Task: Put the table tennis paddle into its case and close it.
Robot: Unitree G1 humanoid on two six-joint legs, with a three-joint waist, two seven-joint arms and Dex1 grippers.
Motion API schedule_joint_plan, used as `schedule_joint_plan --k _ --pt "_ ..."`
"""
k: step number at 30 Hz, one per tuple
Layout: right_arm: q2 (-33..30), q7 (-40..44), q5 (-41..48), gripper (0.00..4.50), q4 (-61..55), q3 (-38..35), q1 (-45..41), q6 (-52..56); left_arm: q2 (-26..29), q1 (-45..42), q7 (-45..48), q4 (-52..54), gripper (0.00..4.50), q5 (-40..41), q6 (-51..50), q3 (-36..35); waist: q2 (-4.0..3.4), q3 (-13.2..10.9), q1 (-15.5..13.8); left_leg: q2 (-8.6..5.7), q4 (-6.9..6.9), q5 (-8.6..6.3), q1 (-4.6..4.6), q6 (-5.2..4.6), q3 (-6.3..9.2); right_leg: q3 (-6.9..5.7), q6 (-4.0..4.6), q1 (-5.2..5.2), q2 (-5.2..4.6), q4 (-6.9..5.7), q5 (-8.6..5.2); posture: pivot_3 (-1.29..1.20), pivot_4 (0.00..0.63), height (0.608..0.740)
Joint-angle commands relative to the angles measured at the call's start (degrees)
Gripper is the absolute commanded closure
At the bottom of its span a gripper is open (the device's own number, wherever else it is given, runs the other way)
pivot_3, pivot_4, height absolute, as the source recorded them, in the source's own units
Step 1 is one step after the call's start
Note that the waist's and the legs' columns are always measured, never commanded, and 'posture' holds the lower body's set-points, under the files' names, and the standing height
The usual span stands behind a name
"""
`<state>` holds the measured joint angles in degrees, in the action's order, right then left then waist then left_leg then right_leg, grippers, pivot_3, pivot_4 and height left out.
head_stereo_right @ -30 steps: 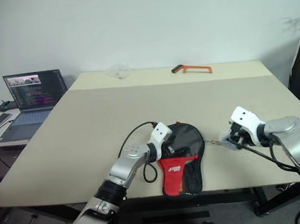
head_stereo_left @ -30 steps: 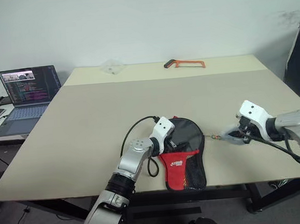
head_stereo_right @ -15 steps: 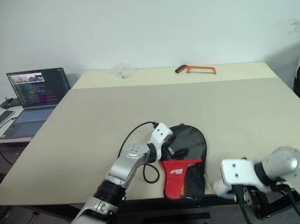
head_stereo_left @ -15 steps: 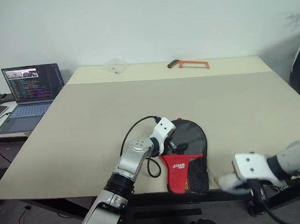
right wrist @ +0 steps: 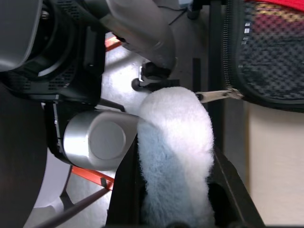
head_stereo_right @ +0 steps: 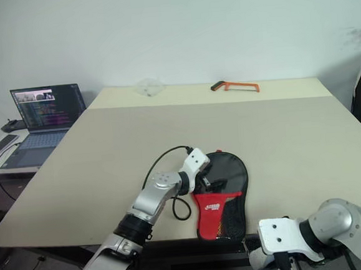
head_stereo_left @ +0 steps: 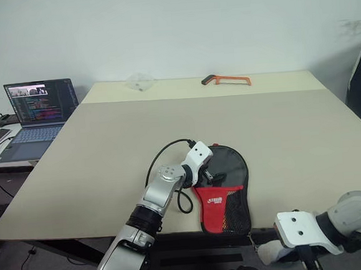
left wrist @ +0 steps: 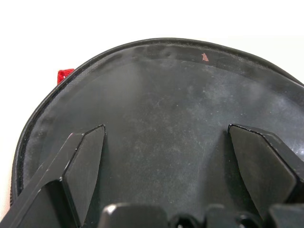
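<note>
Nearest the robot, at the table's near edge around five o'clock, we see the right gripper (head_stereo_left: 269,253) clenched on one fluffy white-and-pale-blue zipper pull (right wrist: 174,152). The fluff is pinched between the two black fingers (right wrist: 231,190). A short metal link joins it to the zipper at the mesh end of the case, as the right wrist view shows. The right forearm lies low and roughly level along the table edge, with its white wrist housing turned upward.

Just beyond, we see one case (head_stereo_left: 224,188) lying flat near the table's (head_stereo_left: 107,153) front edge, close to six o'clock. Its red panel and mesh pocket are nearest the robot; its rounded black end points toward twelve o'clock. The table tennis paddle cannot be made out apart from the case; the left wrist view shows only a rounded black surface edged by a seam.

The left gripper (head_stereo_left: 212,168) is released, its fingers (left wrist: 85,159) spread wide and resting down on that black rounded end. The left arm reaches forward from seven o'clock, elbow bent, wrist angled toward the right, with one black cable looping beside it.

Farther off, at ten o'clock beside the table, stands one open laptop (head_stereo_left: 35,112). At the far edge near twelve o'clock lie one orange-framed hacksaw (head_stereo_left: 225,78) and one small clear plastic item (head_stereo_left: 138,82).
</note>
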<state>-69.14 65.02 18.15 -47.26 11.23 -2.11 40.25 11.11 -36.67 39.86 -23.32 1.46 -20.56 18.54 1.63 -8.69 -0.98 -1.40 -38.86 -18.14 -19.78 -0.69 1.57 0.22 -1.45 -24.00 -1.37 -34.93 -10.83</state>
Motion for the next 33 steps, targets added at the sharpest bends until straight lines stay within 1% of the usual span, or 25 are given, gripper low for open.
schedule_joint_plan --k 1,3,4,7,9,10,11,13,14,17,19,20,21,23,25,27,29,31,33 --pt "2.5 -2.0 -0.6 4.06 7.8 -3.0 -9.5 0.5 1.3 2.6 3.0 -2.1 0.0 1.2 -3.8 -1.0 0.0 -0.1 0.3 0.0 -0.01 0.0 0.02 0.0 -0.04 0.0 0.01 0.0 0.0 0.0 -0.01 0.0 0.15 0.74" --pt "5.9 -5.0 -4.5 4.06 15.2 -0.9 -16.2 -1.2 2.5 2.7 8.0 2.7 0.0 6.2 -5.7 -4.1 0.12 -0.2 0.8 0.06 -0.03 0.01 0.02 0.0 -0.12 0.01 0.02 -0.05 0.0 -0.02 -0.01 0.0 0.15 0.74" --pt "7.0 -5.8 -6.1 4.06 17.8 0.3 -18.2 -2.4 3.2 2.8 10.2 4.5 0.0 8.0 -6.0 -5.0 0.21 -0.3 1.1 0.11 -0.03 0.01 0.02 0.01 -0.12 -0.01 0.02 -0.07 0.01 -0.03 -0.01 0.0 0.15 0.74" --pt "10.6 -7.8 -9.0 4.06 22.9 2.6 -21.3 -2.9 5.0 4.0 16.4 8.3 0.0 13.5 -6.2 -7.8 0.09 -0.3 1.1 0.1 0.01 0.01 -0.06 0.02 0.0 -0.07 -0.03 -0.28 0.06 -0.08 0.04 0.0 0.15 0.74" --pt "12.7 -8.0 -9.9 3.37 25.7 3.5 -21.8 -4.1 7.9 4.9 20.6 11.1 0.0 15.8 -6.1 -8.8 -0.03 -0.4 1.1 0.1 0.07 -0.01 -0.22 0.09 0.11 0.03 -0.01 -0.45 0.06 -0.11 0.05 0.0 0.15 0.74" --pt "13.0 -7.5 -10.2 3.19 26.6 3.8 -21.8 -4.7 10.6 5.4 23.1 13.1 0.0 16.9 -6.4 -9.5 -0.09 -0.5 1.1 0.12 0.07 -0.02 -0.39 0.17 0.14 0.06 0.05 -0.63 0.06 -0.14 0.04 0.0 0.15 0.74" --pt "13.1 -6.4 -9.2 2.81 27.0 3.1 -21.5 -4.9 13.9 5.7 25.8 15.3 0.0 18.3 -7.3 -10.6 -0.15 -0.5 1.1 0.11 0.03 0.07 -0.87 0.37 0.14 0.08 0.35 -1.14 0.04 -0.21 0.21 0.0 0.15 0.74" --pt "12.8 -4.7 -7.1 2.16 27.0 1.2 -20.9 -4.8 19.0 6.0 29.0 18.3 0.0 20.8 -9.3 -12.5 -0.18 -0.6 1.0 0.08 -0.01 0.11 -1.35 0.45 0.11 0.11 0.41 -1.64 0.0 -0.31 0.27 0.0 0.15 0.74" --pt "12.5 -4.1 -6.4 1.83 27.0 0.2 -20.6 -4.8 20.7 6.1 29.7 19.2 0.0 21.5 -9.9 -13.1 -0.22 -0.7 1.0 0.08 0.01 0.1 -1.41 0.47 0.11 0.11 0.42 -1.72 -0.02 -0.33 0.28 0.0 0.15 0.74" --pt "9.2 0.3 -2.4 0.85 27.2 -5.2 -18.3 -4.6 29.3 6.3 34.2 22.3 0.0 23.9 -12.1 -16.7 -0.29 -0.8 0.8 0.07 0.02 0.04 -1.46 0.5 0.15 0.07 0.42 -1.72 -0.07 -0.2 0.27 0.0 0.15 0.74" --pt "7.8 2.4 0.4 0.17 27.1 -8.3 -17.1 -4.0 33.2 6.5 36.0 23.4 0.0 25.6 -13.3 -18.6 -0.29 -1.1 0.8 0.04 0.0 -0.11 -1.46 0.25 0.17 0.02 0.4 -1.65 -0.07 -0.13 0.26 0.0 0.15 0.74" --pt "7.5 3.2 2.7 0.08 27.0 -10.6 -17.0 -2.6 35.5 6.7 37.0 23.6 0.0 26.7 -14.0 -20.0 -0.27 -1.2 0.8 0.04 -0.01 -0.13 -1.42 0.21 0.15 0.02 0.4 -1.61 -0.06 -0.11 0.26 0.0 0.15 0.74" --pt "7.3 3.8 5.1 0.08 27.1 -13.2 -17.2 -1.3 37.0 6.8 37.7 23.7 0.0 27.4 -14.5 -21.0 -0.21 -1.4 0.9 0.04 -0.02 -0.14 -1.34 0.19 0.12 0.03 0.39 -1.53 -0.06 -0.11 0.25 0.0 0.15 0.74" --pt "7.5 3.9 10.0 0.08 27.8 -18.6 -18.5 2.5 42.0 6.9 40.7 23.1 0.0 29.9 -16.0 -25.0 -0.16 -1.6 1.1 0.09 -0.03 -0.15 -1.19 0.17 0.06 0.03 0.38 -1.41 0.0 -0.11 0.23 0.0 0.15 0.74" --pt "6.5 5.6 15.8 0.08 27.8 -24.9 -18.5 6.3 45.4 5.9 42.5 21.3 0.0 32.8 -18.4 -28.3 -0.14 -1.7 1.1 0.14 -0.04 -0.14 -1.12 0.16 0.04 0.01 0.31 -1.37 0.06 -0.14 0.19 0.0 0.15 0.74" --pt "4.5 7.1 20.1 0.08 27.1 -30.6 -17.3 9.9 48.3 5.9 44.3 20.1 0.0 34.1 -19.5 -30.0 -0.2 -1.8 1.1 0.16 -0.06 -0.14 -1.12 0.16 0.03 -0.07 0.32 -1.37 0.09 -0.18 0.2 0.0 0.15 0.74" --pt "1.4 10.1 21.8 0.08 27.1 -37.1 -13.7 12.3 52.3 6.7 46.3 18.4 0.0 34.8 -20.1 -32.6 -0.22 -1.8 1.1 0.17 -0.05 -0.14 -1.11 0.16 0.04 -0.12 0.34 -1.37 0.09 -0.19 0.21 0.0 0.15 0.74" --pt "-1.9 12.5 20.4 0.08 27.1 -42.5 -8.7 13.3 56.0 5.7 47.7 14.1 0.0 36.1 -21.5 -35.8 -0.2 -1.8 0.9 0.16 -0.03 -0.15 -1.13 0.15 0.06 -0.17 0.35 -1.37 0.08 -0.18 0.21 0.0 0.15 0.74" --pt "-3.8 14.0 18.5 0.08 27.3 -46.5 -4.2 12.9 58.8 5.2 49.1 10.0 0.0 35.8 -20.5 -37.1 -0.2 -1.8 1.0 0.18 -0.02 -0.17 -1.15 0.13 0.09 -0.26 0.35 -1.37 0.08 -0.16 0.2 0.0 0.15 0.74"
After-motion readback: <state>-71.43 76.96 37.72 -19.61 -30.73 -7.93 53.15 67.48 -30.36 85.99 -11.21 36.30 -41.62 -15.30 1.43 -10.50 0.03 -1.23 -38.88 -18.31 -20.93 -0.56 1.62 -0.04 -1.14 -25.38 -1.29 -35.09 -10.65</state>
